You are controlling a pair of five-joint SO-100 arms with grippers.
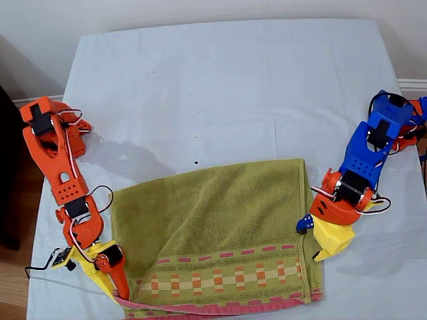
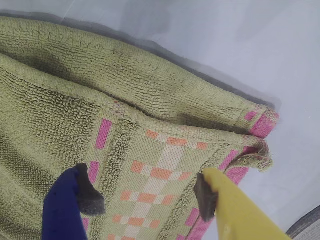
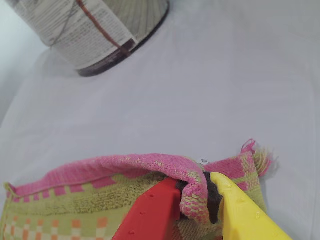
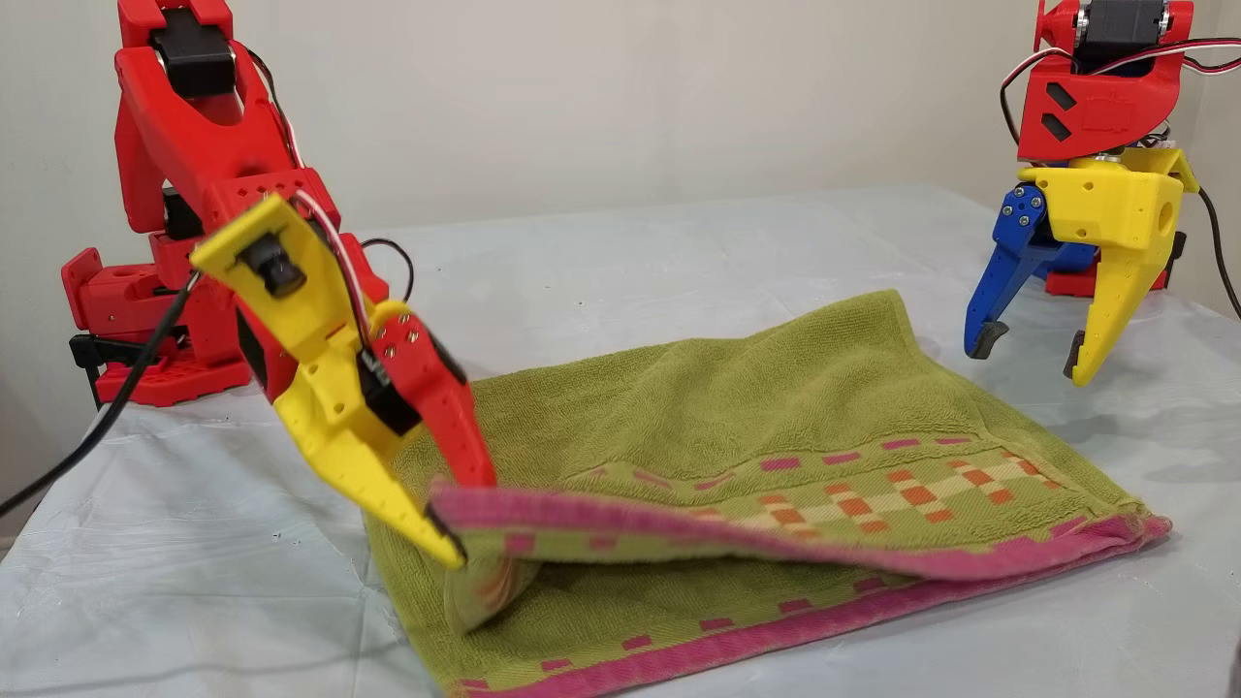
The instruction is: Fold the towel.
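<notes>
Here the towel point(image 1: 220, 233) lies folded in half on the white sheet point(image 1: 227, 87), near the bottom edge of the exterior view, its pink hems point(image 4: 776, 557) and checkered band point(image 4: 873, 494) toward that edge. You can see the upper layer's hem lifted at one corner — my second gripper point(image 4: 451, 514), red and yellow, is pinching it, and in the second wrist view the pink edge point(image 3: 195, 187) is bunched between the two jaws. That corner is at the exterior view's left point(image 1: 120, 290). The lower layer stays flat on the sheet beneath it.

At the other end, on the exterior view's right, my first gripper point(image 4: 1030, 354) hangs just above the towel's corner point(image 2: 260, 140) — blue and yellow jaws spread apart, holding nothing. A round newspaper-wrapped container point(image 3: 95, 30) stands on the sheet in the second wrist view, well apart from the towel.
</notes>
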